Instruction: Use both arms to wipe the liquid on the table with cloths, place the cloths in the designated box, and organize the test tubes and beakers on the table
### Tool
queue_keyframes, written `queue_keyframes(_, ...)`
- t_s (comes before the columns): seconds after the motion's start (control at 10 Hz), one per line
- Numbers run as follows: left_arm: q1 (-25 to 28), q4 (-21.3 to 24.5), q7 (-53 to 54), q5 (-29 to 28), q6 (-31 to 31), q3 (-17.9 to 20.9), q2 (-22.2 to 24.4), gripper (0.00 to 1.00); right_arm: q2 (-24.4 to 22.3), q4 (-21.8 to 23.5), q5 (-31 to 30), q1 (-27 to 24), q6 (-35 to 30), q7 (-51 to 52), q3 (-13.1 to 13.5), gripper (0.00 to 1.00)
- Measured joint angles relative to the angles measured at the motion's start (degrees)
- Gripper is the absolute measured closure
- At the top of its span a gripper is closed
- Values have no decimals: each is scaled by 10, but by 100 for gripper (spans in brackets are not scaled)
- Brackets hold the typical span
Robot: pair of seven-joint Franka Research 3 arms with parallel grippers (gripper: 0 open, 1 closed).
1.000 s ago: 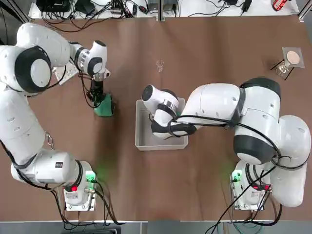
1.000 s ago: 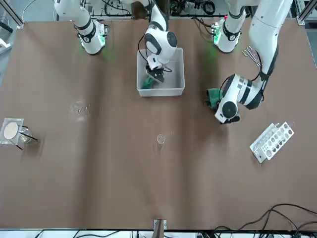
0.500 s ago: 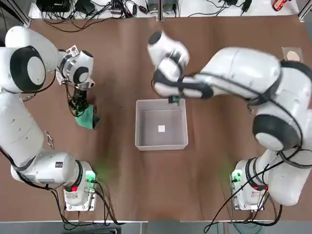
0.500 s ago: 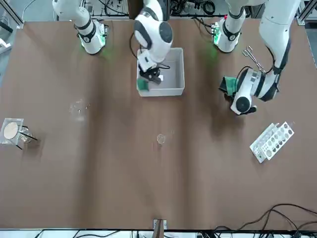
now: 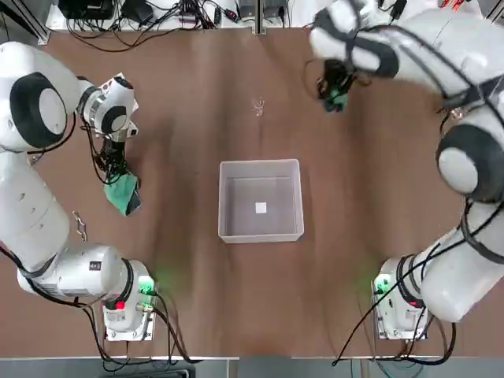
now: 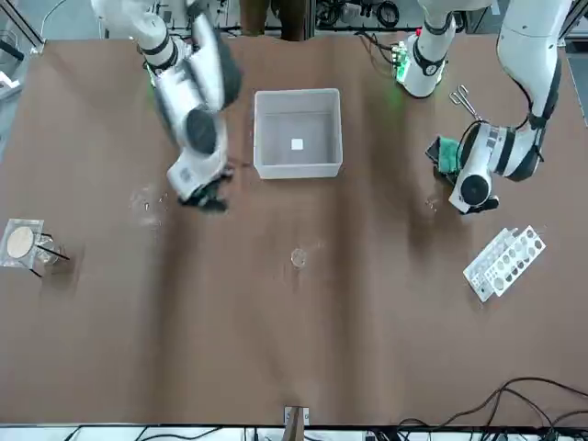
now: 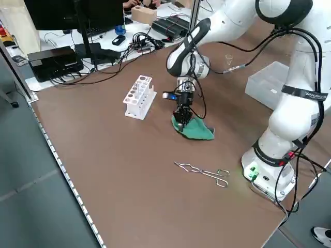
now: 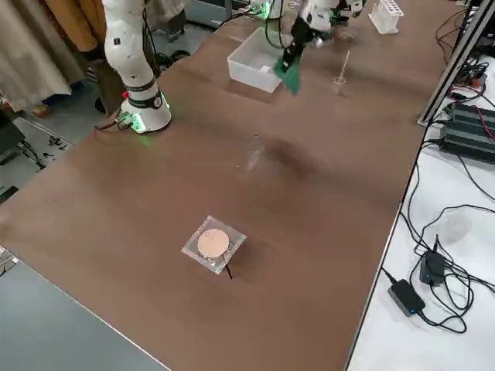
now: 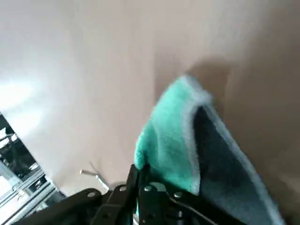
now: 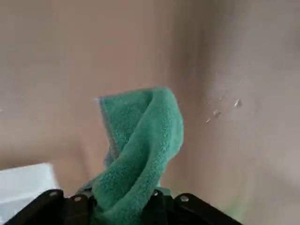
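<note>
My left gripper (image 5: 115, 172) is shut on a corner of a green cloth (image 5: 123, 194), which lies spread on the table (image 5: 189, 299) left of the box (image 5: 228, 232); the left wrist view shows this cloth (image 9: 178, 136) at my fingers. My right gripper (image 5: 336, 85) is shut on the other green cloth (image 5: 337, 99), which hangs above the table beyond the box's far right corner. Small droplets (image 10: 220, 110) dot the table past that cloth (image 10: 140, 140). The box holds no cloth. A small clear beaker (image 5: 258, 105) stands beyond the box. I cannot make out any test tubes.
A white rack with round holes (image 6: 505, 262) lies at my far left. Metal tongs (image 7: 204, 172) lie near the left arm's base. A round dish on a clear square (image 6: 20, 243) sits at the far right. A faint wet patch (image 6: 147, 200) shows beside the right gripper (image 6: 207, 197).
My right gripper lifted its cloth out of the box and swung it away to the far right. My left gripper dragged its cloth leftward across the table.
</note>
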State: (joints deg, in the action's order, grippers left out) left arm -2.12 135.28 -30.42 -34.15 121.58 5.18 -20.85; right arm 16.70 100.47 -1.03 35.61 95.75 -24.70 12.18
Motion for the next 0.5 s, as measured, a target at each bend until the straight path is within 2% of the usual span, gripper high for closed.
queue_keyframes(0.1, -1, -18, -4, 6, 5, -23, -5, 97, 1, 22, 0, -47, 26, 67, 0, 87)
queue_keyframes(0.3, -6, -69, -33, 35, 6, -87, -31, 97, 4, 103, 1, -130, 110, 185, -1, 87)
queue_keyframes(0.5, -11, -132, -56, 69, 4, -135, -63, 97, 6, 184, 1, -179, 157, 235, -2, 87)
